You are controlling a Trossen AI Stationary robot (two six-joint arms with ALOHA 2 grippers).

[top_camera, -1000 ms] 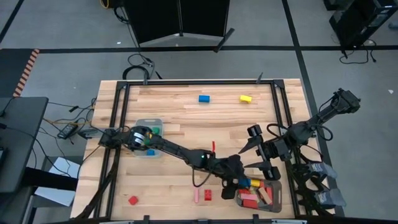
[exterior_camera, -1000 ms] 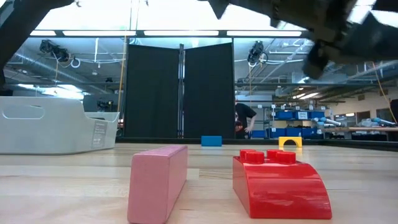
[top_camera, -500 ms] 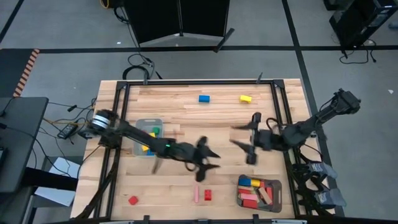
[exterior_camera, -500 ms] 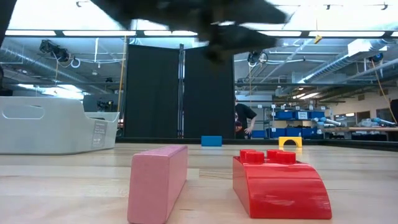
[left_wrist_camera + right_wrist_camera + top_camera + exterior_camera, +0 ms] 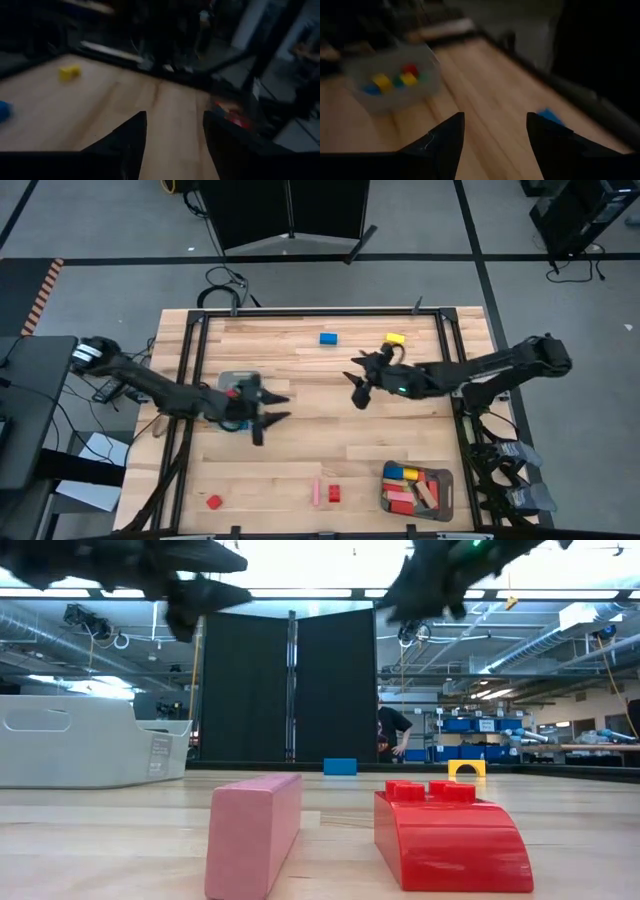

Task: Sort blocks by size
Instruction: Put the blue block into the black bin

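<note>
My left gripper (image 5: 270,408) is open and empty, in the air beside the left grey tray (image 5: 228,380), which holds small blocks (image 5: 395,80). My right gripper (image 5: 356,382) is open and empty above the table's middle, short of the yellow block (image 5: 395,338) and the blue block (image 5: 328,338) lying at the far side. A pink bar (image 5: 316,493) and a red brick (image 5: 333,493) lie near the front edge, and a small red block (image 5: 213,502) lies at front left. The right grey tray (image 5: 447,498) holds several longer blocks.
The bare wooden table top lies between the two grippers. Black frame rails run along the table's edges (image 5: 190,380). The low view shows the pink bar (image 5: 255,830) and red brick (image 5: 450,835) close up, with a person (image 5: 398,730) far back in the room.
My left gripper has swung from the right tray at the front right across the table toward its left edge, ending beside the left tray. My right gripper has moved from near the right tray toward the far edge and leftward, over the table's middle.
</note>
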